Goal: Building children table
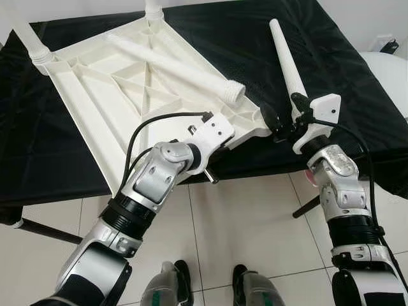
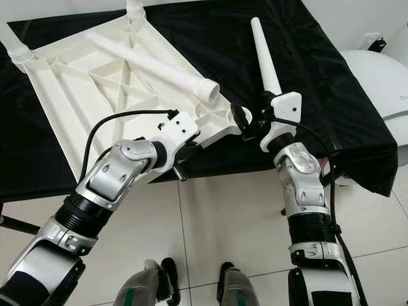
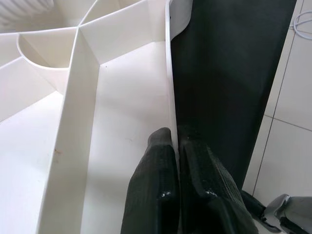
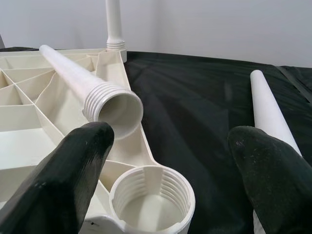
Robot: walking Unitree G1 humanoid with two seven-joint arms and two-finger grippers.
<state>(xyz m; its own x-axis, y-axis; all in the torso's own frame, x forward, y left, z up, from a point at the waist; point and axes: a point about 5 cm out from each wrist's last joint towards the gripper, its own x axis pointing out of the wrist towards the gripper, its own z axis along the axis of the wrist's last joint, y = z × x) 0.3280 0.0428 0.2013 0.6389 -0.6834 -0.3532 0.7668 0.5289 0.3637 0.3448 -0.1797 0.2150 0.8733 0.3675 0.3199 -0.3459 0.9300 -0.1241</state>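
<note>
Tabletop (image 1: 95, 95) lies upside down on black cloth (image 1: 331, 76), its rim pinched by the left gripper (image 3: 176, 146). Right gripper (image 4: 170, 161), fingers spread, hovers at the empty corner socket (image 4: 152, 197); the loose leg (image 1: 287, 64) beside it should go in threaded end first, held straight.

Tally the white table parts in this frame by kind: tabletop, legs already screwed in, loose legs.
Tabletop, upside down: 1
Legs screwed in: 2
Loose legs: 2, one lying on the tabletop, one on the black cloth
Total: 5
</note>
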